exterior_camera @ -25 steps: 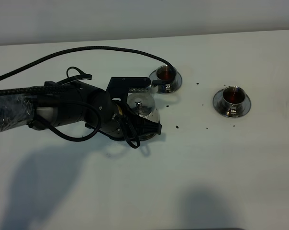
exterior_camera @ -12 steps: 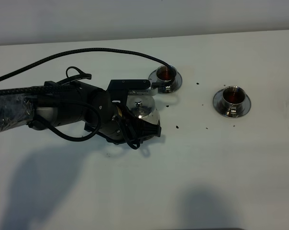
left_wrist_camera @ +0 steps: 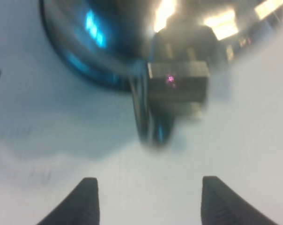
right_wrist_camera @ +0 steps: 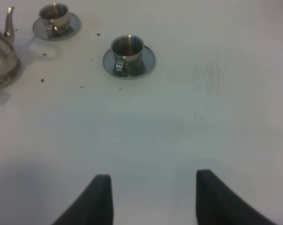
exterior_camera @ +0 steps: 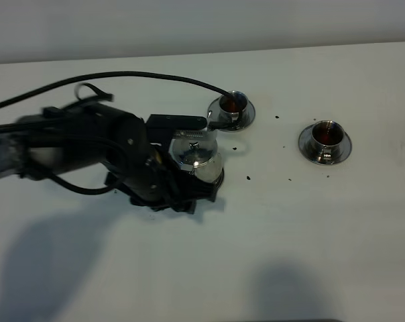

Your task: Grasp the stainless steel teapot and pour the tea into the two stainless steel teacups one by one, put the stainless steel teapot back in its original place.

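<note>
Steel teapot (exterior_camera: 197, 159) is down, my left gripper (left_wrist_camera: 148, 199) spread wide off its handle (left_wrist_camera: 142, 105); dragging back carelessly could clip it. Right gripper (right_wrist_camera: 151, 197) gapes, idle.

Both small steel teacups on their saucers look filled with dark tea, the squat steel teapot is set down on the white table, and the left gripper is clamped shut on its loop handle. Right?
Not quite. The left gripper is open: the left wrist view shows its fingertips spread, with the teapot's loop handle ahead of them. The rest holds: both teacups hold dark tea and the squat steel teapot is down.
</note>
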`<action>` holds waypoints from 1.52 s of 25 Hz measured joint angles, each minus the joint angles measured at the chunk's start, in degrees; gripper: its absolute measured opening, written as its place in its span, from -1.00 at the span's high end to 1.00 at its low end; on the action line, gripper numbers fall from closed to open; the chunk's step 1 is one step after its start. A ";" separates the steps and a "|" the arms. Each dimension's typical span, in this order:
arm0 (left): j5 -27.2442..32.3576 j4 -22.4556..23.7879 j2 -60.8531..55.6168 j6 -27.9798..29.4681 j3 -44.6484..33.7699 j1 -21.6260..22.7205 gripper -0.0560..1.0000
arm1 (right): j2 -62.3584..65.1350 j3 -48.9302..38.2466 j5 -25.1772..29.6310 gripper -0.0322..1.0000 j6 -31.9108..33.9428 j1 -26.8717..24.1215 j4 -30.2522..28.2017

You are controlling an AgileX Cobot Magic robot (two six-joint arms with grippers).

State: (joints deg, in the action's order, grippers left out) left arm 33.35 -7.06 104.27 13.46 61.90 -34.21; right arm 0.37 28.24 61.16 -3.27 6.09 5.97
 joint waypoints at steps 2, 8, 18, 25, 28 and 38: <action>5.20 0.07 -2.84 -1.47 0.00 0.25 -0.08 | 0.00 0.00 0.00 0.17 0.00 0.00 0.00; 19.96 2.04 -11.67 -5.85 -0.03 0.25 -0.08 | 0.00 0.00 0.00 0.17 -0.01 0.00 0.00; 28.20 7.06 -34.37 -5.91 -17.66 0.25 -0.08 | 0.00 0.00 0.00 0.17 0.05 0.00 0.00; 25.42 7.76 -49.99 -5.81 -30.76 0.25 -0.09 | 0.00 0.00 0.00 0.17 0.05 0.00 0.00; 26.66 8.04 -54.91 -5.81 -32.18 0.25 -0.09 | 0.00 0.00 0.00 0.17 0.05 0.00 0.00; 27.06 10.06 -71.29 -4.74 -32.59 7.30 -0.09 | 0.00 0.00 0.00 0.17 0.05 0.00 0.00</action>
State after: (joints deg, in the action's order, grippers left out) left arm 60.41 3.00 32.98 8.71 29.30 -26.91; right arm 0.37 28.24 61.16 -3.22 6.09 5.97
